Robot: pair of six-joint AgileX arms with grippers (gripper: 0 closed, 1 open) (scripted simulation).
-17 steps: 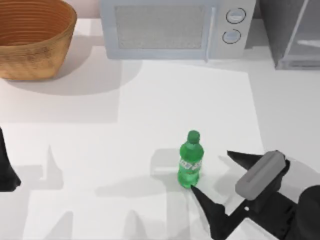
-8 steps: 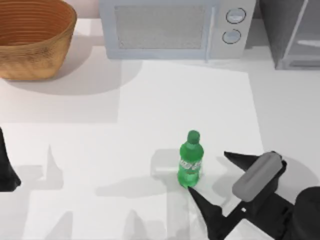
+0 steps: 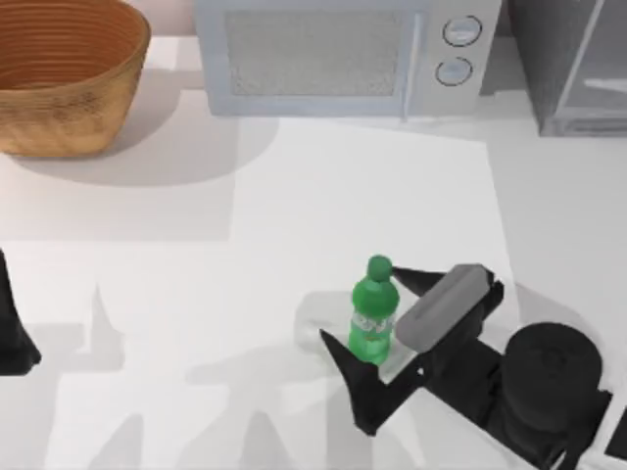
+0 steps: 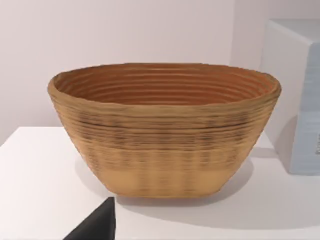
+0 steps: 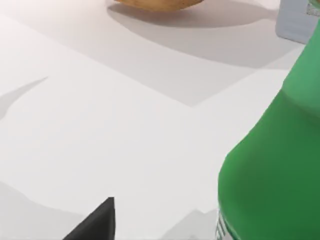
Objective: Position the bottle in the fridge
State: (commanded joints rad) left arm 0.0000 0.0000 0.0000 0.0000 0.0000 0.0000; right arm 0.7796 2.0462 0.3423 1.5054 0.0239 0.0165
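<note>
The green bottle stands upright on the white table, right of centre and towards the front. My right gripper is open around it, one dark finger behind the cap and the other in front of the base. I cannot tell whether either finger touches the bottle. Up close in the right wrist view, the bottle is a large green body with one fingertip off to its side. The fridge stands at the back right corner, dark grey with a glassy door panel. My left gripper is parked at the left edge, open.
A light grey microwave with two round dials stands at the back centre, left of the fridge. A woven basket sits at the back left, and the left wrist view faces that basket. Bare table lies between the bottle and the fridge.
My right gripper has slid left, from beside the bottle to having its open fingers on either side of it. The bottle has stayed where it was, and the left arm has not moved.
</note>
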